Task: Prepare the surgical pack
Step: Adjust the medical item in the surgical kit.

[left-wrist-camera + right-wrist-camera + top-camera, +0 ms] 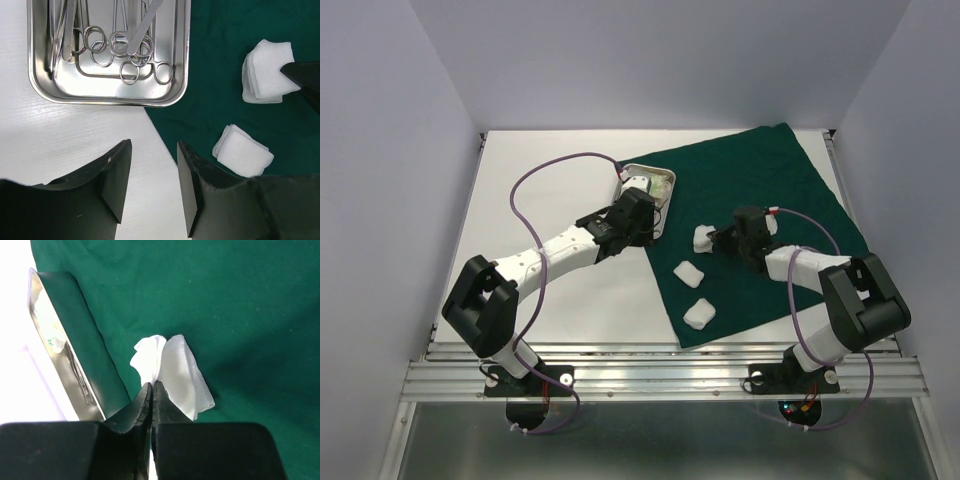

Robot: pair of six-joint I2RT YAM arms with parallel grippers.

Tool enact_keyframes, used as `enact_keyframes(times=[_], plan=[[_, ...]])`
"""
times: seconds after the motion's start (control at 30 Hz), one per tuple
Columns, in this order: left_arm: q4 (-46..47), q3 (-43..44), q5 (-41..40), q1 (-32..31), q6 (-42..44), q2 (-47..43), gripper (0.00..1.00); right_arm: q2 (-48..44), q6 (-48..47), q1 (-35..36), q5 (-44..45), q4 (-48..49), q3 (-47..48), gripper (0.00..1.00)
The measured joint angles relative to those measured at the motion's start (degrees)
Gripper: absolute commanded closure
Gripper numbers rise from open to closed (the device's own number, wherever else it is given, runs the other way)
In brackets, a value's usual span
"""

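Gauze pad [175,375] pinched tight by right end effector [151,385]
Tray [34,75] lies leftward; left end effector [153,150], spread and empty, is nearer.

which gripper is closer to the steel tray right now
Left. The left gripper hovers open just short of the tray's near edge. The right gripper is farther off over the green cloth, its fingers shut on a gauze pad.

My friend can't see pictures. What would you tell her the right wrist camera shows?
The right gripper is shut on a white gauze pad, pinching it so it bunches up above a dark green cloth drape. A shiny steel tray shows along the left edge.
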Motion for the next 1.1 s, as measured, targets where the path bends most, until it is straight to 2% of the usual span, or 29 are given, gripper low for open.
enact_keyframes(times=[0.7,0.8,0.87,0.97,1.0,1.1], plan=[[0.02,-0.24,-0.24,0.00,0.00,0.00,0.47,2.84,1.97,0.37,1.09,0.07,-1.25,0.98],[0.00,-0.24,-0.24,0.00,0.00,0.00,0.47,2.84,1.86,0.46,1.07,0.07,-1.22,0.72],[0.02,-0.24,-0.24,0.00,0.00,0.00,0.47,2.84,1.79,0.61,1.18,0.07,-1.22,0.65],[-0.04,-0.22,-0.24,0.00,0.02,0.00,0.47,2.84,0.76,0.74,1.31,0.02,-1.22,0.62],[-0.26,-0.13,-0.24,0.00,0.07,0.00,0.47,2.82,0.22,0.74,1.36,-0.07,-1.22,0.57],[-1.01,0.57,-0.20,0.00,0.20,0.02,0.47,2.43,-1.55,0.74,1.86,-0.85,-1.07,0.57]])
